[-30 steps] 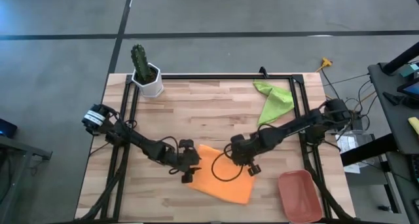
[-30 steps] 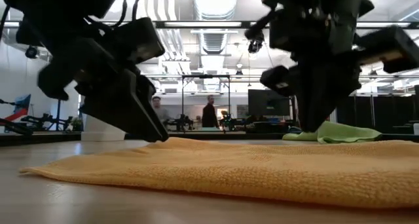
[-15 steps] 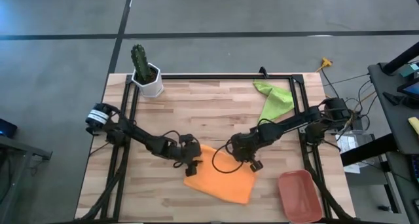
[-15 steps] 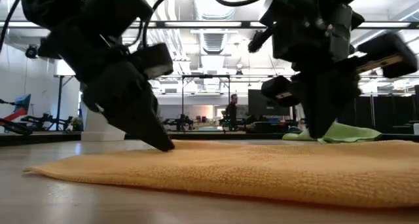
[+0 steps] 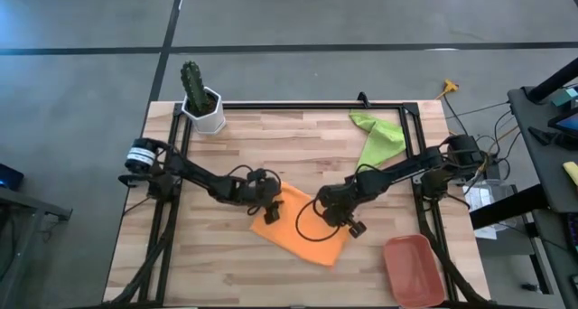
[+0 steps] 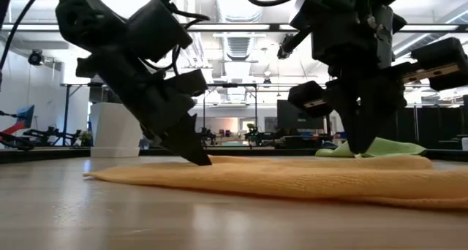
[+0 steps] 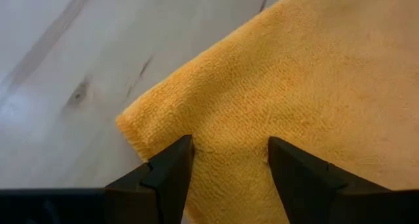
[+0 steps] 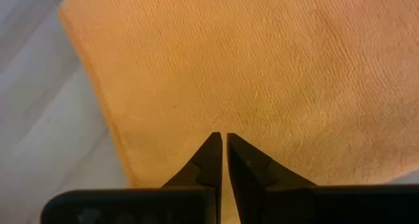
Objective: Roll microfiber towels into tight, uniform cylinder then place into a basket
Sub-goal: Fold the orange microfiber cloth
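The orange towel lies spread flat on the table, a little nearer than the middle. My left gripper stands open with both fingertips down on the towel by its left corner. My right gripper is shut, its tips down on the towel's right part. The green towel lies crumpled at the far right. The terracotta basket stands at the near right corner. My left gripper sets its two spread fingertips on top of the orange towel just inside its left corner. The fingers slant down from the table's left. Nothing is pinched and the towel stays flat on the table. My right gripper presses its shut fingertips down on the orange towel close to one edge. The fingers come steeply from above, slanting from the right. The towel lies flat under them.
A white pot with a cactus stands at the far left corner. A black frame runs along the table's far and side edges. Bare wood lies between the towels and the far edge.
My left gripper, still open, has gone toward the far edge and a little to the right, dragging the towel's left corner along. The towel has slid and turned on the table while its right part stayed under my right gripper, which has rolled a little in place.
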